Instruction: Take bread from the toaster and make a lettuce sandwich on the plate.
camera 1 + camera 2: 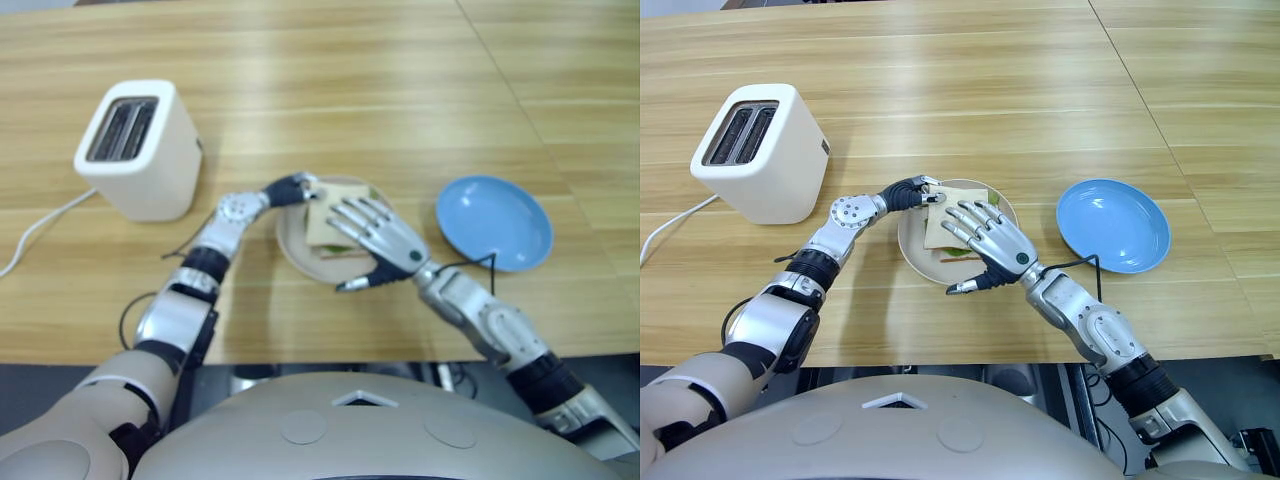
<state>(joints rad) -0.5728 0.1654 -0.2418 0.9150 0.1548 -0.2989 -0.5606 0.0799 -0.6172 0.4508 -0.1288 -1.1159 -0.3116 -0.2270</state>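
Observation:
A white toaster (765,150) stands at the left of the table with its two slots empty. A beige plate (915,250) lies in the middle. On it is a sandwich: a bread slice (944,222) over green lettuce (956,252) and another slice beneath. My left hand (908,192) is at the plate's far left rim, its fingers curled on the corner of the top slice. My right hand (990,245) hovers spread over the sandwich's right side, fingers extended, holding nothing.
An empty blue plate (1112,224) lies to the right of the beige one. The toaster's white cord (665,232) trails off to the left. A thin black cable (1080,264) loops beside my right wrist. A seam between tabletops runs along the right.

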